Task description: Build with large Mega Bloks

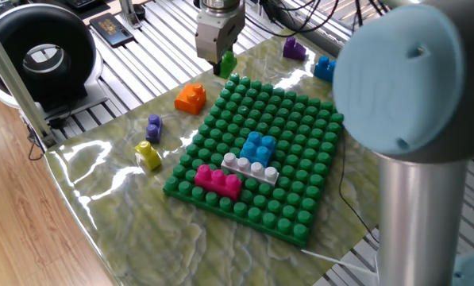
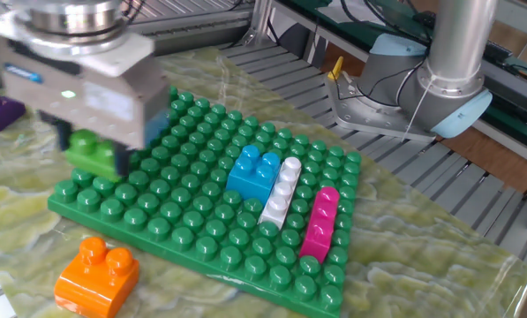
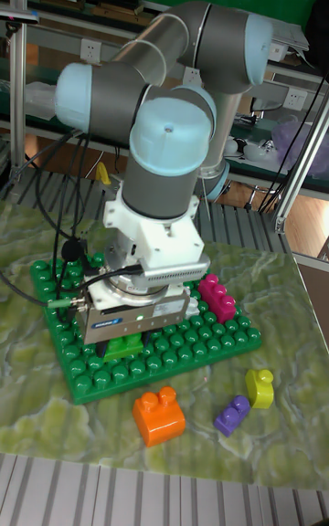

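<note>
My gripper (image 1: 220, 56) is shut on a small green brick (image 1: 229, 63) and holds it just above the far left edge of the green baseplate (image 1: 300, 119). From the other side, the green brick (image 2: 94, 157) hangs under the gripper body over the plate's outer studs. On the plate stand a light blue brick (image 1: 259, 147), a white brick (image 1: 251, 168) and a magenta brick (image 1: 217, 180), side by side. An orange brick (image 1: 191, 98), a small purple brick (image 1: 153, 127) and a yellow brick (image 1: 148, 155) lie loose on the mat left of the plate.
Another purple brick (image 1: 294, 49) and a blue brick (image 1: 324, 69) lie on the mat beyond the plate. The arm's large grey elbow (image 1: 411, 87) fills the right foreground. A black round device (image 1: 42, 56) sits off the table at the left.
</note>
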